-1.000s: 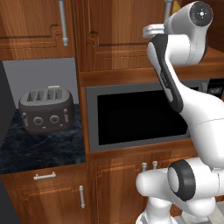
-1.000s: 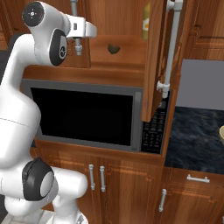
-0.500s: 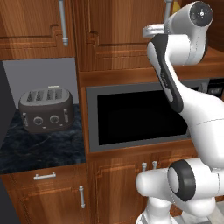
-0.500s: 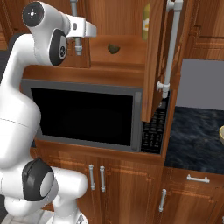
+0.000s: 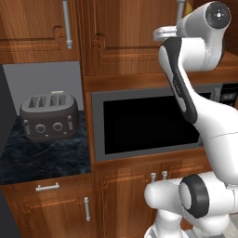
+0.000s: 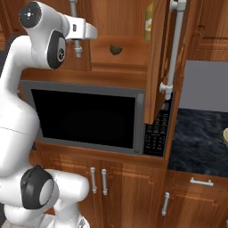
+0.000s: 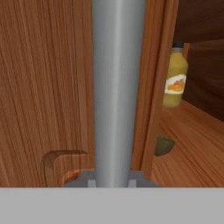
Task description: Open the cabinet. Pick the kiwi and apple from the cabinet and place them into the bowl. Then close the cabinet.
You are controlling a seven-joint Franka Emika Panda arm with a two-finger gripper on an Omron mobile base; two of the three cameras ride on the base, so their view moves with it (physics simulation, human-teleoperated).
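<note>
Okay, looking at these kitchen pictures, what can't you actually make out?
- Apple: hidden in the cabinet.
- Kiwi: hand view, half behind the left door's edge.
- Bowl: right base view, cut by the frame edge.
- Gripper: hand view, fingertips showing on either side of the handle; grip unclear.

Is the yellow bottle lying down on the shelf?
No, the yellow bottle stands upright on the cabinet shelf, with its dark cap on top, behind the kiwi.
</note>
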